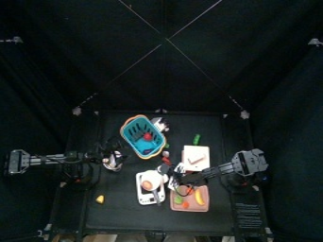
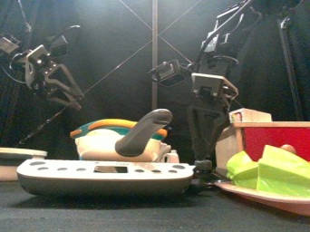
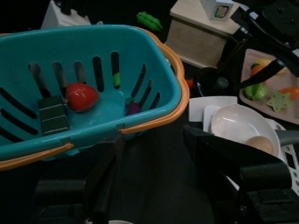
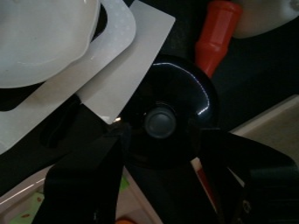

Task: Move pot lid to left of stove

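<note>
The black round pot lid with a knob lies just beside the white stove. In the top view the stove shows its orange-brown patch and stands at the table's front middle. It is near and large in the front view. My right gripper is low over the lid, open, with one jaw on each side of the knob. It shows right of the stove in the top view. My left gripper is open and empty to the left of the teal basket.
The teal basket holds a red tomato. A cream square slab stands behind the right gripper. A pink tray of vegetables lies right of the stove. A small yellow piece lies at the front left.
</note>
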`<state>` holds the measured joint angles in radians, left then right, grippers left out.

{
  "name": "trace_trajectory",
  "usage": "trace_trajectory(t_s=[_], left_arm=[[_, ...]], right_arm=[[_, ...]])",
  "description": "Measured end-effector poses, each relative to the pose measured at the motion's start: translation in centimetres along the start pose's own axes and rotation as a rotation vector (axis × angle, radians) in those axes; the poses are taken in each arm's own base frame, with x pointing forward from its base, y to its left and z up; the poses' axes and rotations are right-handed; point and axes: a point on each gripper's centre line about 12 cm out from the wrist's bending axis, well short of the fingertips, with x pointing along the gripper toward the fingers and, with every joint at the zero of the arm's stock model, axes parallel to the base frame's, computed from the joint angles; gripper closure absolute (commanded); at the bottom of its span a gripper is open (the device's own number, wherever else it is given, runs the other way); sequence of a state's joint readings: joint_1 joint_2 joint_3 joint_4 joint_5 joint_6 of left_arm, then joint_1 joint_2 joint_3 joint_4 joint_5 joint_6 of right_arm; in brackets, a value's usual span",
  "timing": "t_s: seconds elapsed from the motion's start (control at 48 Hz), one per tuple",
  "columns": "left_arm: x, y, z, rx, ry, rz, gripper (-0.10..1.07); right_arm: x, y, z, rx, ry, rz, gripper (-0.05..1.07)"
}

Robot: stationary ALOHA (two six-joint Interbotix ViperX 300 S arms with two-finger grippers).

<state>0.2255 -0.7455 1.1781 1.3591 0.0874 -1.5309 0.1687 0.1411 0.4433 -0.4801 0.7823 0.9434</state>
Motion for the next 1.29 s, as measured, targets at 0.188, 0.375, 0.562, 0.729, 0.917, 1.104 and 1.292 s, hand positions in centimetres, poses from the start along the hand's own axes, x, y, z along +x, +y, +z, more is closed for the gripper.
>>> trace_trajectory(t_s=[0.188, 0.375, 0.562, 0.729, 0.917, 1.104, 1.292], left_arm=[[0.0, 0.0, -0.1, -0.001, 0.002, 0.000, 0.07], [0.0, 0.1, -0.2, -0.001, 0.005, 0.002, 0.07], [0.0, 0.1, -0.2, -0.002, 0.005, 0.004, 0.07], [0.0, 0.1, -0.3, -0.002, 0.006, 0.004, 0.07], [0.0, 0.1, -0.3, -0.002, 0.007, 0.006, 0.07], [0.0, 0.1, -0.4, -0.002, 0.008, 0.004, 0.07], [0.0, 0.1, -0.4, -0.002, 0.008, 0.006, 0.07]], right_arm=[[0.6, 0.0, -0.1, -0.011, 0.005, -0.012, 0.15], [1.0, 0.1, -0.3, -0.017, 0.013, -0.014, 0.21], [1.4, 0.2, -0.2, -0.015, 0.013, -0.010, 0.29], [1.4, 0.2, -0.3, -0.016, 0.015, -0.011, 0.33], [1.4, 0.1, -0.3, -0.016, 0.021, -0.024, 0.33], [0.3, -0.3, 0.1, -0.003, 0.029, -0.056, 0.33], [-0.6, -0.7, 0.6, 0.002, 0.034, -0.094, 0.33]])
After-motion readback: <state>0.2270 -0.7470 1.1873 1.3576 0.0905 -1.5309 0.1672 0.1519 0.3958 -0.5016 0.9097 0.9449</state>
